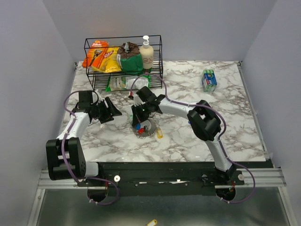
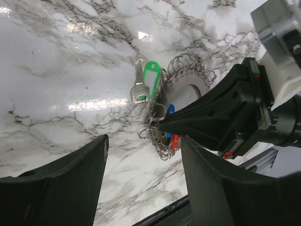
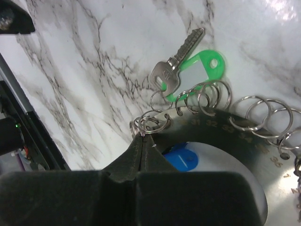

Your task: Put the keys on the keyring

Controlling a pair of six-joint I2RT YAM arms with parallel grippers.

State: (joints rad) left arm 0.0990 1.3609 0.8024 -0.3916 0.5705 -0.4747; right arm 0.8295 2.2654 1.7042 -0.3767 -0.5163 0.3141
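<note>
Marble desk (image 1: 188, 141): white with grey veins; it carries everything named below.
Keyring (image 3: 244, 141): lies flat near the middle of the desk, between the two arms. It is a round grey piece with numbers printed along its edge and a row of small split rings (image 3: 214, 96) hanging on that edge.
Green tag (image 3: 203, 69): on the desk just beside the keyring, touching the split rings.
Silver key (image 3: 175, 63): its head overlaps one end of the green tag, and its blade points away from the keyring.
Blue tag (image 3: 183, 161): on the keyring, right against the right fingers.
Red tag (image 2: 175, 140): next to the blue tag, half hidden behind the right fingers in the left wrist view.
Yellow tag (image 1: 160, 133): on the desk just right of the cluster.
Right gripper (image 3: 141, 139): fingers pressed together, tips down at a split ring on the keyring's edge. Whether the wire is pinched cannot be told.
Left gripper (image 2: 143, 141): fingers wide apart with nothing between them, low over the desk, left of the keys and pointing towards them.
Wire rack (image 1: 123, 66): at the far edge, holding snack bags and a soap bottle.
Blue-green box (image 1: 209, 80): far right, well apart from the keys.
</note>
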